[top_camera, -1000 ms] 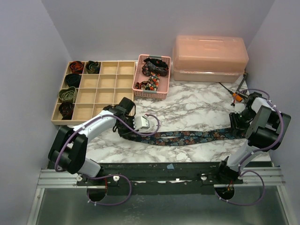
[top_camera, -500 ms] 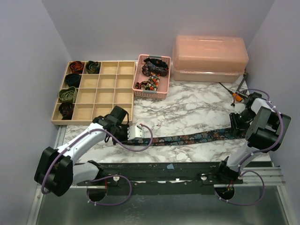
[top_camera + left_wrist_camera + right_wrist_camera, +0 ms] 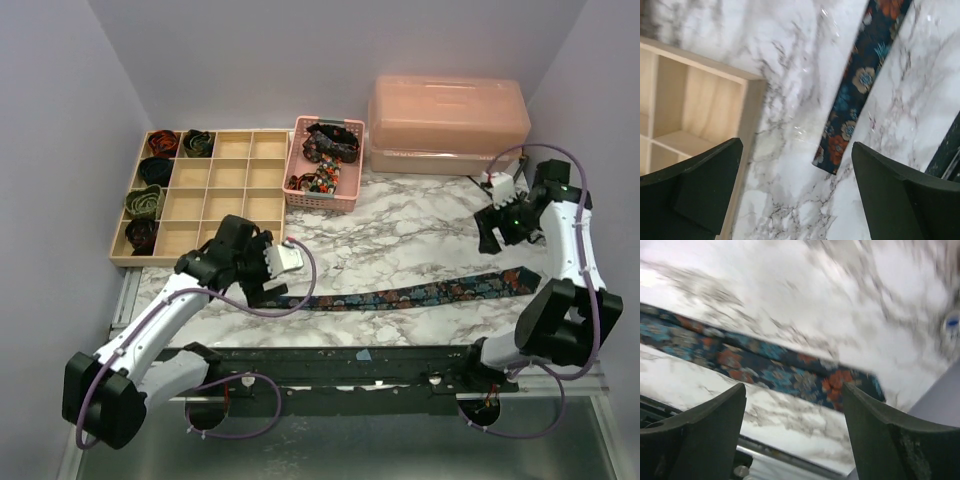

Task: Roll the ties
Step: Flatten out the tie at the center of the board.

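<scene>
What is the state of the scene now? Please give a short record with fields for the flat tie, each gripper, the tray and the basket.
flat tie: unrolled, floral print, lying along the near part of the marble table
left gripper: open, above the tie's narrow end, holding nothing
right gripper: open, above the wide end, not touching
wooden tray: five compartments hold rolled ties
pink basket: holds loose ties

The desk is smooth, glossy marble-look; the floral tie matt printed cloth; the divider tray pale unvarnished wood; the basket pink plastic mesh; the lidded box translucent plastic.
</scene>
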You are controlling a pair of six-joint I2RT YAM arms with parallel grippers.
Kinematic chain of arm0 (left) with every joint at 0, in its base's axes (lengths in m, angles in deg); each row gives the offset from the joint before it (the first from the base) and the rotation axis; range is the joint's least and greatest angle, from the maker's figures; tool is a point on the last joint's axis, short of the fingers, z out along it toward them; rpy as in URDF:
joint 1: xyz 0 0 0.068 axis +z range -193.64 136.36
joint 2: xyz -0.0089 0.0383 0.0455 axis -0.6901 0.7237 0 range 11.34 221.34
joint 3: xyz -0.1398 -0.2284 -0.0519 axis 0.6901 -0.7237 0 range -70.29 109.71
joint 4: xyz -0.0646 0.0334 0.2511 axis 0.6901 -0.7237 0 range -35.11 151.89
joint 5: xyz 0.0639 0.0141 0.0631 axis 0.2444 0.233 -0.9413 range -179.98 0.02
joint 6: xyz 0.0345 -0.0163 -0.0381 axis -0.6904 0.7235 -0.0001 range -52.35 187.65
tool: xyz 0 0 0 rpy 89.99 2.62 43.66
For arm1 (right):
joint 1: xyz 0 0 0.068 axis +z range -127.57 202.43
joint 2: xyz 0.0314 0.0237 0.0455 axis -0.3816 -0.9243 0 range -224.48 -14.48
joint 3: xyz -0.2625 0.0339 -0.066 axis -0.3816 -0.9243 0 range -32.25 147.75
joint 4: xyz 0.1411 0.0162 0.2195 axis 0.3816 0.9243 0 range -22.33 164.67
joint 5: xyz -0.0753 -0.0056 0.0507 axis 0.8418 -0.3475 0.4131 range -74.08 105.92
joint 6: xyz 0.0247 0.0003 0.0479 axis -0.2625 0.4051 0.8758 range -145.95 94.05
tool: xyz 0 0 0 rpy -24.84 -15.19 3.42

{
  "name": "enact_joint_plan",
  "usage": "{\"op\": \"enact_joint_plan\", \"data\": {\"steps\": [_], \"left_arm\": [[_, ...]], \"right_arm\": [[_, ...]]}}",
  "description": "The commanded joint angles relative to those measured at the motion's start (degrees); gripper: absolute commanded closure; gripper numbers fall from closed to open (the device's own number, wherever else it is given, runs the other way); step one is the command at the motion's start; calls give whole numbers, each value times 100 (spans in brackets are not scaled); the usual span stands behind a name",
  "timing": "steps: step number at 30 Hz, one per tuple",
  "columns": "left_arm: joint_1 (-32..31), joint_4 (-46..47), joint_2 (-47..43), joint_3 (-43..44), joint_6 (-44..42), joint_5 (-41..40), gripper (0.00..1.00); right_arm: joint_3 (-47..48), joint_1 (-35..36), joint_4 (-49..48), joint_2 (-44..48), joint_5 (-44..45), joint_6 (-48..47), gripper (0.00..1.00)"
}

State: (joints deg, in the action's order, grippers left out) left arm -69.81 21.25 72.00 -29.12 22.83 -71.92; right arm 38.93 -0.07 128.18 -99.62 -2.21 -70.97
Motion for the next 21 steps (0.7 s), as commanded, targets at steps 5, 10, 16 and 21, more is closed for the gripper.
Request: {"op": "enact_joint_plan", "data": {"steps": [5, 10, 16, 21], "left_arm": [[1109, 817, -887, 828, 3258, 843, 2], [1694, 887, -1277, 462, 4998, 1484, 1], [2538, 824, -540, 496, 5859, 3946, 2], [3141, 1805, -337, -295, 7020, 4571, 2]], "right_arm": [[-195, 2944, -179, 730, -889, 535, 14], [-722, 4476, -921, 616, -727, 971, 13], [-1512, 5625, -1681, 398, 78, 847, 14], [-1819, 6167, -2314, -86, 516, 782, 19]]}}
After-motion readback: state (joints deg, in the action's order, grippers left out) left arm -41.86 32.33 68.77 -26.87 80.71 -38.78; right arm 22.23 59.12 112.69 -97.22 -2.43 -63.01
